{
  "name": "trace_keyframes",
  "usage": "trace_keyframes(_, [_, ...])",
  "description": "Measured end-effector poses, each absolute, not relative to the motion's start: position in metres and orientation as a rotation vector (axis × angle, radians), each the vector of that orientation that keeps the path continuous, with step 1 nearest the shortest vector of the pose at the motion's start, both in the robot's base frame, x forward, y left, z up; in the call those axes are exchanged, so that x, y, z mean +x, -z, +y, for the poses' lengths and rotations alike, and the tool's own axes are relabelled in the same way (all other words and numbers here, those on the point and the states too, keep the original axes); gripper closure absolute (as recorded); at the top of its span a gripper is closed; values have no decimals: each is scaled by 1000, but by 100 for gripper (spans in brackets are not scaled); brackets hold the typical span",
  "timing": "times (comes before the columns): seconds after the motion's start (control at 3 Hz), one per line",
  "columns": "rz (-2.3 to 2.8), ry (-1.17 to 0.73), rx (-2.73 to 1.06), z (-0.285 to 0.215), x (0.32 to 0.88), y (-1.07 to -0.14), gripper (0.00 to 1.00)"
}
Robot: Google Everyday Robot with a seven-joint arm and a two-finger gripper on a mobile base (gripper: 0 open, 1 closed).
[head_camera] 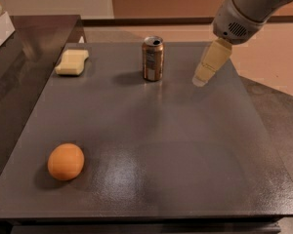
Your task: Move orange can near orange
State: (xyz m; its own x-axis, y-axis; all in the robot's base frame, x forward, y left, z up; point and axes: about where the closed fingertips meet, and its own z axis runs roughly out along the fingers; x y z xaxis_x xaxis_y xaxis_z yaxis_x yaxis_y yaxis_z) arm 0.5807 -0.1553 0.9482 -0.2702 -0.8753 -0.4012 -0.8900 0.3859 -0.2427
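The orange can (pixel 152 58) stands upright at the far middle of the dark grey table (pixel 185 145), brownish sides and silver top. The orange (pixel 65 162) lies near the front left of the table, far from the can. My gripper (pixel 201 78) hangs from the grey arm at the upper right, its pale fingers pointing down and left, a short way to the right of the can and not touching it. It holds nothing.
A pale yellow sponge (pixel 72 62) lies at the far left of the table. A dark counter (pixel 19 57) adjoins the table on the left. Tan floor lies beyond the far and right edges.
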Motion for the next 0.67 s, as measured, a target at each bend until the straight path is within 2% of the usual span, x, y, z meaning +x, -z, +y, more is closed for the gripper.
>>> trace_keyframes(0.67, [2153,-141,-1428,-114,643,-936,0])
